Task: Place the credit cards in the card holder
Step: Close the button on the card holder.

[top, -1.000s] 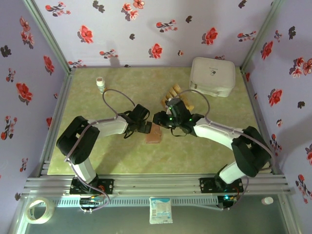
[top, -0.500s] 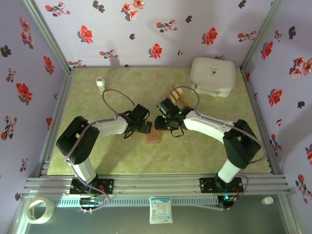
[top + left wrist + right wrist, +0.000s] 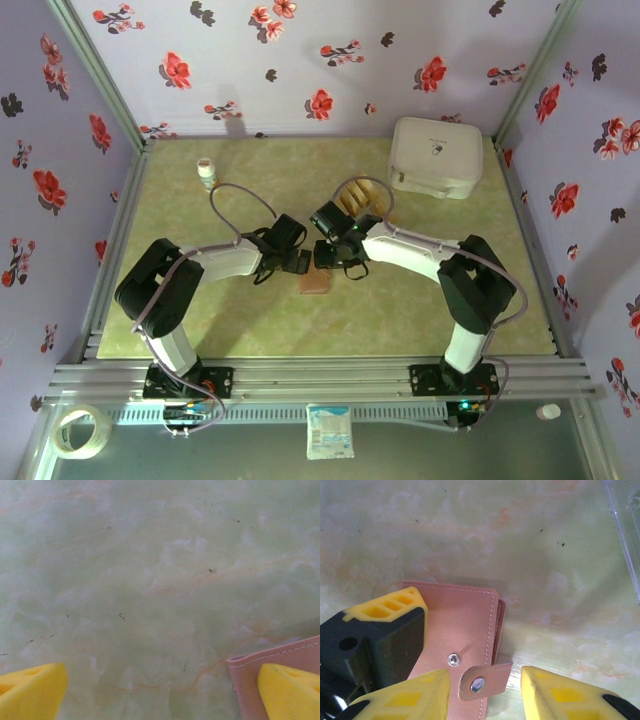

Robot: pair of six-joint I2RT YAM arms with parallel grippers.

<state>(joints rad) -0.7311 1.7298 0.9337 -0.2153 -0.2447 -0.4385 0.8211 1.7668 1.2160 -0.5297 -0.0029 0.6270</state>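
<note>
- card holder (image 3: 465, 625): lies flat on the surface (image 3: 420, 300), about mid-table, right between the two grippers. It's folded shut, with the snap tab (image 3: 495, 677) lying unfastened over the opening edge.
- right gripper (image 3: 482, 675): low over the holder, jaws partly open, one on each side of the tab. There's a thin gap on both sides, so it isn't pinching anything that I can see.
- left gripper (image 3: 160, 680): jaws spread wide, gripping nothing. One of its fingers (image 3: 390, 612) sits over the holder's edge opposite the opening side; the other is over bare surface. It looks like a hold-down, but I can't tell how hard it presses.
- credit cards (image 3: 362, 194): loose fanned pile further back, apart from the holder and near the white box (image 3: 435, 157), partly under the right arm. None are in the holder as far as I can see.
- small bottle (image 3: 206, 172): back left, well apart, not involved.
- Step, my read: opening the holder, its tab already unsnapped. Card loading hasn't started.
- Next move calls for the right jaws to close on the tab and lift it to open the cover while the left keeps the body down.
- Risk: the tab is thin and flat, so it's easy to miss. The holder looks light and may slide or lift whole if the hold-down is weak.
</note>
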